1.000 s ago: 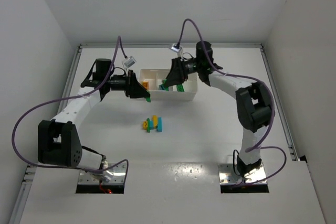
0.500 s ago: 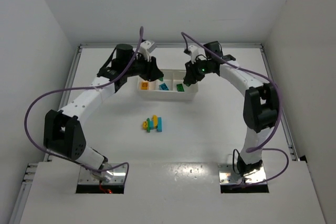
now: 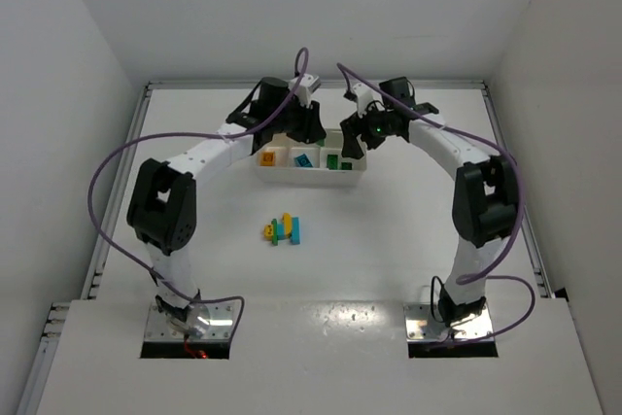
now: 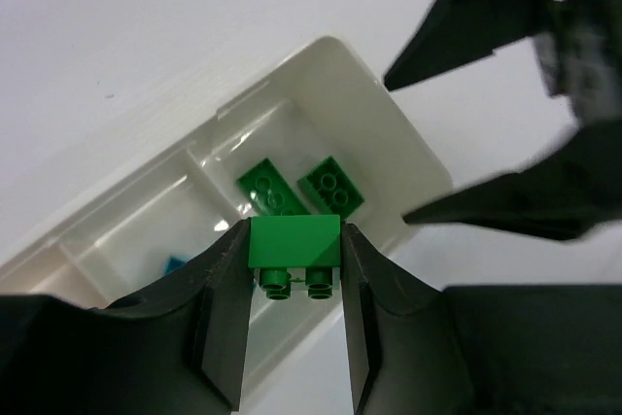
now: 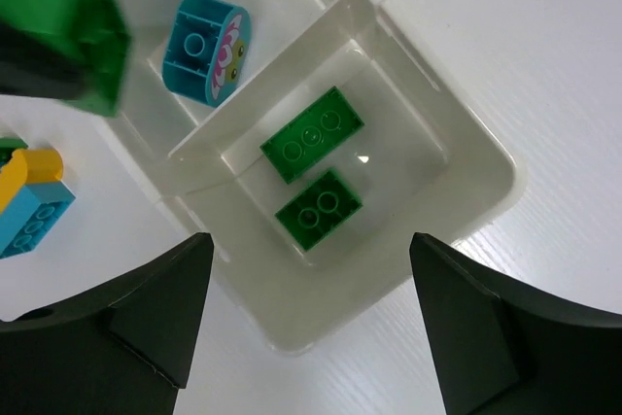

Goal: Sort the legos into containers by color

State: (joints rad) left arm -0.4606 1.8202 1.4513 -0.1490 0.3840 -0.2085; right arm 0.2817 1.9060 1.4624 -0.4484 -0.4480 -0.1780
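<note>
While hanging over the white tray [image 4: 420,143] at the far side of the table [image 3: 389,240], clamps a green brick [image 4: 294,240] in the left gripper [image 4: 294,274], at the edge of the right compartment [image 5: 408,143]. Holds the right gripper [image 5: 309,240] spread wide over that compartment, with two green bricks [image 5: 311,133] inside. Shows a cyan round piece [image 5: 206,49] in the middle compartment [image 5: 277,31] and a yellow-and-cyan cluster [image 3: 283,229] on the table, nearer.

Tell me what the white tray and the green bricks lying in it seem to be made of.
White tray: likely thin moulded plastic, glossy and slightly translucent; a small highlight shows on its floor. Green bricks: apparently hard opaque plastic, smooth with a soft sheen, moulded tubes in their upturned undersides.
</note>
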